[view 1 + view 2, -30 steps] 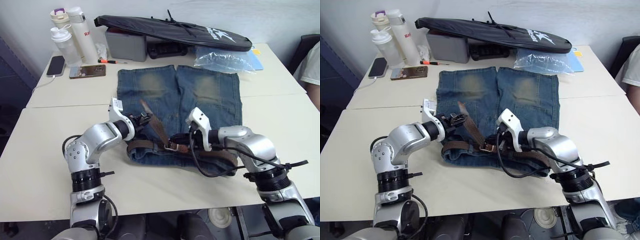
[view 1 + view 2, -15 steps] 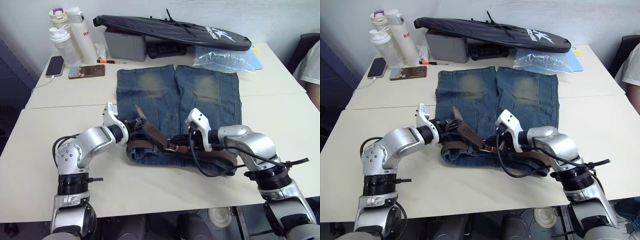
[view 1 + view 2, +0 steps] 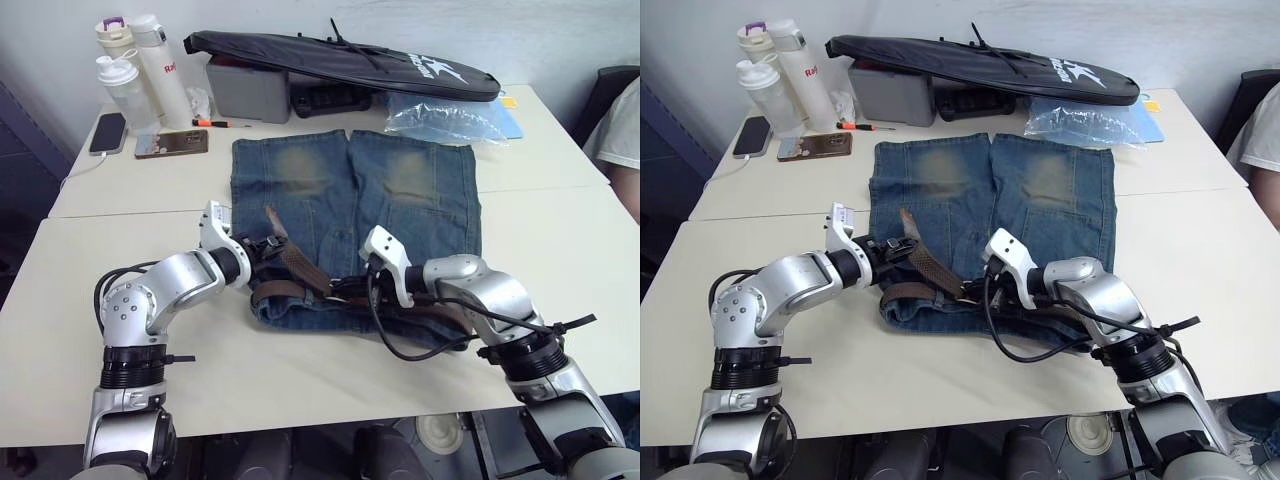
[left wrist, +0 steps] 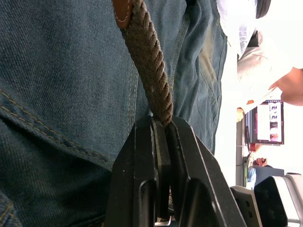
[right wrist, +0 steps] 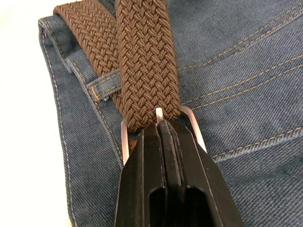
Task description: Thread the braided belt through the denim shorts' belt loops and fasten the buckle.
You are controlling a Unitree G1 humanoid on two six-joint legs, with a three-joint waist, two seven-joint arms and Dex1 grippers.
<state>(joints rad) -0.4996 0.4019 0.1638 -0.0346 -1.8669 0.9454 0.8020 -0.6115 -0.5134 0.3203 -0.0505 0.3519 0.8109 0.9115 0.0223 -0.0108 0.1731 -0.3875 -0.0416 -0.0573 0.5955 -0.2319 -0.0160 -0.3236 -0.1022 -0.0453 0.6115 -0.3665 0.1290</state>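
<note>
- Left eye view gives me the denim shorts (image 3: 355,215) flat on the white table (image 3: 80,290), waistband toward me and legs pointing to twelve o'clock.
- I see the braided belt (image 3: 295,262) lying along the waistband, its free end rising toward eleven o'clock with the reddish leather tip uppermost.
- My left gripper (image 4: 161,125) is clamped on that free end: in the left wrist view the two black fingers (image 4: 142,156) are pressed narrow with the braid coming out between them.
- My right gripper (image 5: 161,124) sits at about three o'clock from the left one, over the middle of the waistband. Its fingers are closed tight at the buckle (image 5: 194,124), with the silver frame showing on either side of the tips and the braid passing through it.
- One of the belt loops (image 5: 105,85) crosses the belt just beyond the buckle, near the waistband edge.
- A long black bag (image 3: 345,62) lies at twelve o'clock, beyond the shorts' legs.
</note>
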